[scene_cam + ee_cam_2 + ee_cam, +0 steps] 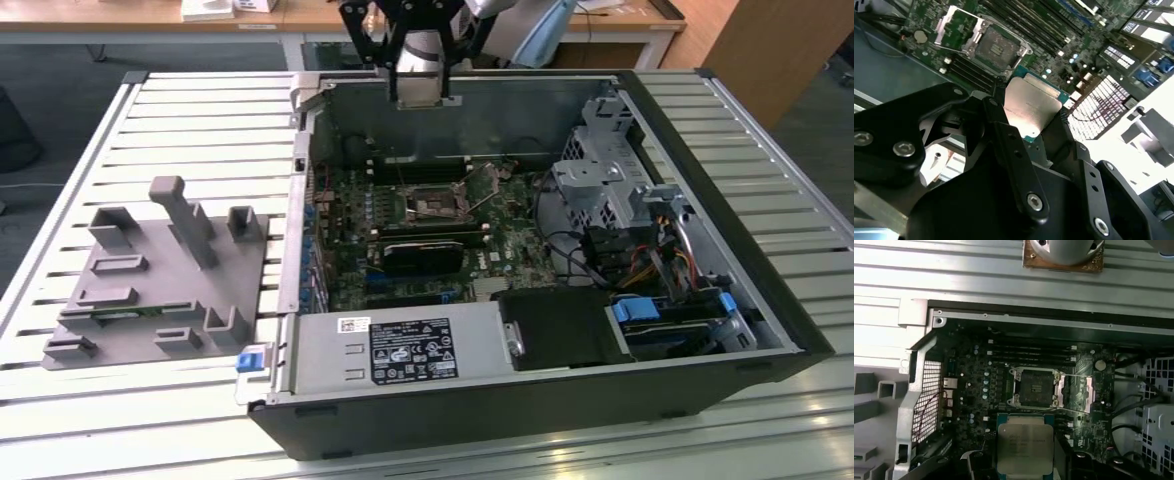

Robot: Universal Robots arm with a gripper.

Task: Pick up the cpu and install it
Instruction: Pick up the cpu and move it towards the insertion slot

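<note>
end effector (1032,116) pinching the cpu (1033,100) by its edges | cpu held over the open computer case (534,415), apart from the bare socket (1034,387) | risk: a tilted or misaligned set-down could bend socket pins, or the chip could slip

No words or numbers can be read here. In the exterior view, a small white sticker (354,323) and a big black label (412,358) with white marks sit on the grey metal box (327,352) at the near end of the computer case (534,420). Their print is too small to make out. In the first wrist view, the cpu (1025,449) has thin lines of print on its shiny top, too faint to make out
</note>
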